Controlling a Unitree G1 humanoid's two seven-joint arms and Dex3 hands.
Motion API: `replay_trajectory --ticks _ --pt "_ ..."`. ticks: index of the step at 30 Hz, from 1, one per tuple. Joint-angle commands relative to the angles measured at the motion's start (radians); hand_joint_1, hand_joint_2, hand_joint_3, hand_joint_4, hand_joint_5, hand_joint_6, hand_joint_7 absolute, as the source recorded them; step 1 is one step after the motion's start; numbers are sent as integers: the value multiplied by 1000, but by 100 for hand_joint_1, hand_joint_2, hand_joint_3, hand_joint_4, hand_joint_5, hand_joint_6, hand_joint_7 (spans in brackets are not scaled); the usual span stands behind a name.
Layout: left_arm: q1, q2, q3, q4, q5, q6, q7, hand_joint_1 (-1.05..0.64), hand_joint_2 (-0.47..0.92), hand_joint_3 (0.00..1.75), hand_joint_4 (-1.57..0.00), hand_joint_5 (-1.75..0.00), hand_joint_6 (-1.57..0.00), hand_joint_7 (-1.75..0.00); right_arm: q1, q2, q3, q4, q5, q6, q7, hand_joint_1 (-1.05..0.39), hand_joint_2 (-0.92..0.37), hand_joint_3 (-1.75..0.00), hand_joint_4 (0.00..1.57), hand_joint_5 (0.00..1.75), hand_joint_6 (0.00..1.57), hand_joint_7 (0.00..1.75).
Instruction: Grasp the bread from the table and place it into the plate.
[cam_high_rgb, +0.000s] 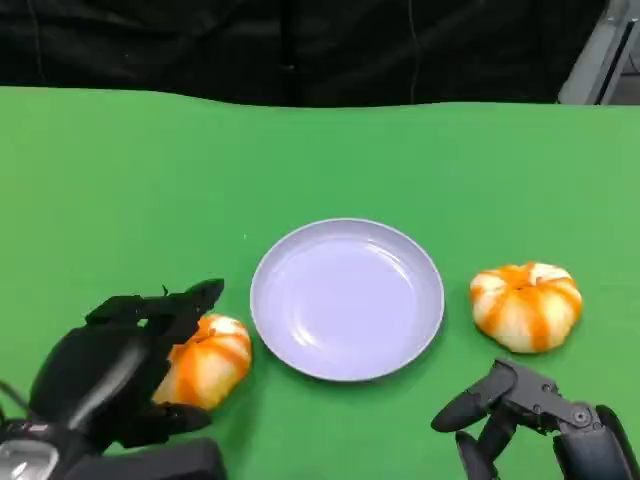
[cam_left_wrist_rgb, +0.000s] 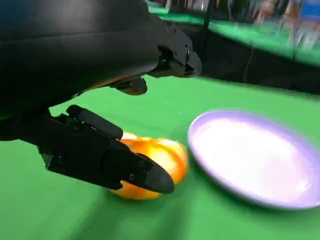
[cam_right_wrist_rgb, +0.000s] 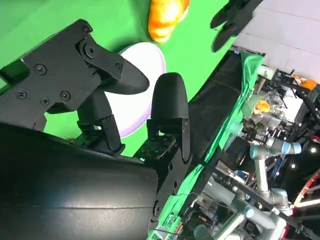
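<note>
Left hand closing around one orange-striped bread beside the plate

The near bread (cam_high_rgb: 205, 362) sits on the green table (cam_high_rgb: 120, 180) just left of the lilac plate (cam_high_rgb: 347, 298), half hidden by the left hand (cam_high_rgb: 120, 370), whose fingers (cam_left_wrist_rgb: 107, 162) cup it; a firm grip cannot be told. A second bread (cam_high_rgb: 526, 305) lies right of the plate. The right hand (cam_high_rgb: 520, 405) hangs empty, fingers nearly closed. No writing is legible
</note>
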Motion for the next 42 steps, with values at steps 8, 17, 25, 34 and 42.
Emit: replay_trajectory --ticks 8,17,25,34,42 --pt "-177 35 -148 213 112 176 -40 -47 87 0 -45 -21 -40 -2 -6 -4 4 -2 7 4 -8 -13 -45 -113 79 158 73 119" --pt "-268 25 -254 493 115 167 90 -38 92 3 -74 -61 -77 -7 5 -9 7 -5 -2 -5 -16 -13 -44 -113 79 159 73 118" --pt "-255 52 -244 567 11 -7 345 -15 85 32 -72 -168 -88 -95 12 -8 6 -14 8 3 -11 -15 -45 -111 78 160 73 118" --pt "-220 78 -168 484 -81 -250 598 -11 33 126 -90 -175 -81 -147 -5 -13 2 4 12 -6 -10 -14 -46 -111 79 161 73 118" --pt "-217 64 -148 398 -84 -330 657 -12 29 140 -94 -175 -82 -151 -8 -8 7 9 8 -2 -14 -13 -45 -112 78 161 73 119"
